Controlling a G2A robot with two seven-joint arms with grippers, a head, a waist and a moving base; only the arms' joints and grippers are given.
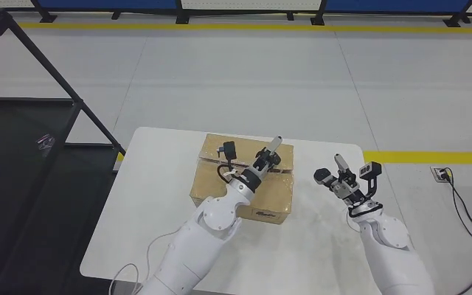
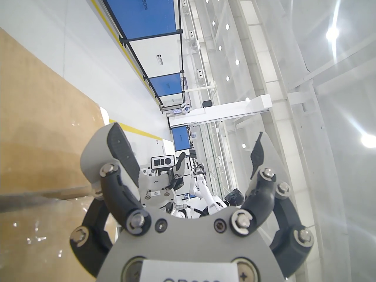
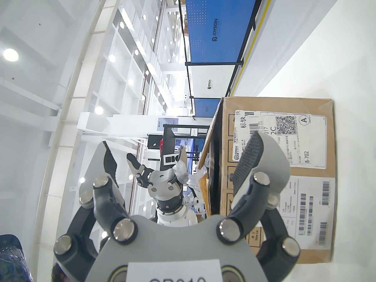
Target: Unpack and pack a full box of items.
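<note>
A large industrial hall is indicated by a yellow floor line (image 1: 221, 26), blue panels (image 3: 220, 21) and a high ceiling (image 2: 293, 60) with lamps (image 2: 332, 33).

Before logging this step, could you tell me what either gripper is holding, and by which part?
Nothing is held: the left gripper, above the box, and the right gripper, beside it, are both open and empty.

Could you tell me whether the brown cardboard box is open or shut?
Partly open at least: the brown cardboard box shows a top flap lifted away, a dark gap beneath it.
</note>
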